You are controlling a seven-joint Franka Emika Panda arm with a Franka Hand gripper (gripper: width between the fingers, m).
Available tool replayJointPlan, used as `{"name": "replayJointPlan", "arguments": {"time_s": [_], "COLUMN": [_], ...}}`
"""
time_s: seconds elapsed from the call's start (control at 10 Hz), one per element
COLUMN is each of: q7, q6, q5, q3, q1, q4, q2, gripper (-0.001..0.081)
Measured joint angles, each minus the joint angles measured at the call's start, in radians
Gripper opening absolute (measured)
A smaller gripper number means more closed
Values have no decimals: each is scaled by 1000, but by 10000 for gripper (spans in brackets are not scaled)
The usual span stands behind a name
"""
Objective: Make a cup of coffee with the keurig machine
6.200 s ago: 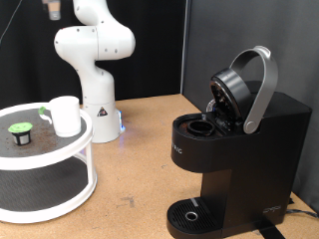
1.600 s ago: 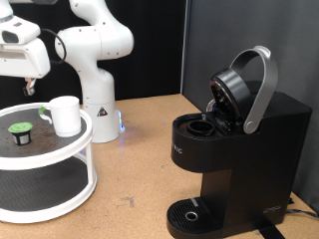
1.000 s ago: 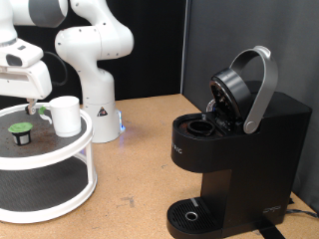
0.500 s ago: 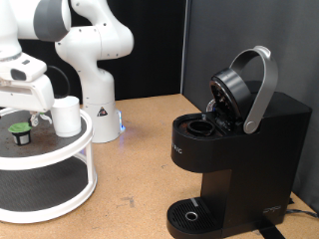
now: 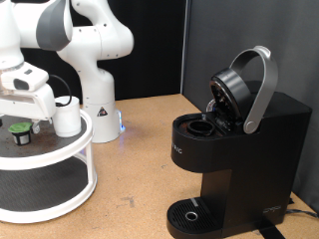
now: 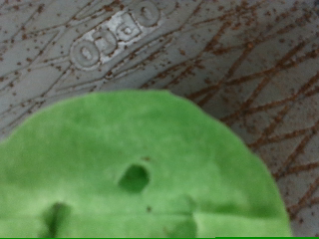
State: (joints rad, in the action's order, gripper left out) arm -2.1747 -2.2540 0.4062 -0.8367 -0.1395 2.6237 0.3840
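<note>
The job is only just beginning. The keurig machine (image 5: 234, 139) is standing with its lid up and its pod hole empty. No cup is sitting on its round tray yet. The cup (image 5: 66, 116) is waiting on the white round shelf (image 5: 55, 164), well apart from the machine. The gripper (image 5: 21, 126) is hanging right over the green-topped pod (image 6: 130, 169) beside the cup. I cannot tell if its fingers are spread or pressed together.

Green-topped dark pod (image 5: 19, 129), white cup (image 5: 66, 115), black keurig machine (image 5: 239, 159) — grey handle
</note>
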Motion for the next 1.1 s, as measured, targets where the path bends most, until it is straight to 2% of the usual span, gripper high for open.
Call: {"name": "replayJointPlan", "arguments": {"time_s": [0.5, 0.6, 0.7, 0.8, 0.9, 1.1], "q7": [-20, -20, -20, -20, -20, -24], "q6": [-15, -16, -17, -22, -22, 6], "q5": [-6, -8, -9, -10, -13, -42], "q3": [-19, -20, -20, -20, -21, -20], "q1": [-1, -1, -1, -2, -2, -2], "q4": [8, 8, 8, 7, 5, -10], "q2": [-19, -19, -19, -19, -19, -9], "gripper": [807, 679, 679, 501, 456, 456]}}
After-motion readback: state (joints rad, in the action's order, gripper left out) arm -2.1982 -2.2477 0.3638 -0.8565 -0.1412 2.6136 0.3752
